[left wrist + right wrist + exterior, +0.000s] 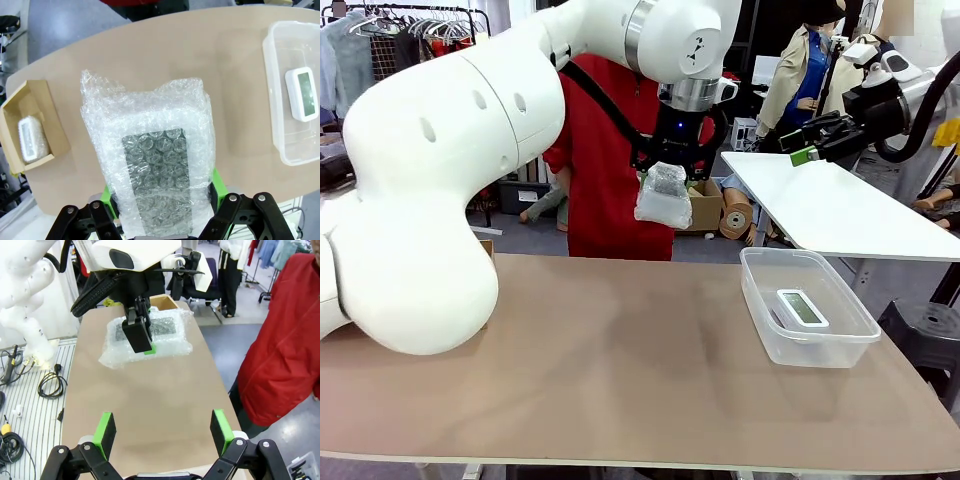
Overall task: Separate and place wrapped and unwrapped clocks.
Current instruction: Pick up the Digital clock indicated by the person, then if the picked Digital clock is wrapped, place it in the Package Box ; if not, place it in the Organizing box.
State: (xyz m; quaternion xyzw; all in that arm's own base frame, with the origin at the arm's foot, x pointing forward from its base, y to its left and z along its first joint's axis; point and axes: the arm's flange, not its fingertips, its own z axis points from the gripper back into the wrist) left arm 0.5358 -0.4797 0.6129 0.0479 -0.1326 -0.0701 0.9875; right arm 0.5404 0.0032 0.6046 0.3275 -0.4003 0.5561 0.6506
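Above the far middle of the brown table (620,340), left gripper (672,165) clamped on a palm-sized rectangular clock bundled in crinkly whitish bubble wrap (664,195), dark grey face showing through, carried clear of the tabletop. Seen along the left wrist: bundle (152,155) standing up between the green pads (215,182), lower end pinched, upper part free and rising well past the fingertips. Held by squashy wrap rather than hard plastic, so likely to shift; best moved slowly, without sharp wrist turns, kept level. At the left end of the table, small open brown cardboard box (35,127) with a second wrapped clock (31,139) lying inside; judged the proper destination for this bundle. Good practice: travel left with enough height to clear the box wall, centre over the free part of the box beside the bundle already there, lower until the wrap nearly rests on the floor of the box, only then release. At the right end, clear rectangular plastic tub (760,300) holding the bare white rounded-rectangular digital clock with grey-green screen (801,307), lying face up; unwrapped share apparently sorted. Right gripper (162,427) raised to the right beyond the table, jaws spread wide, nothing between its pads. Person in a red top (610,170) standing at the far side, behind the carried bundle.
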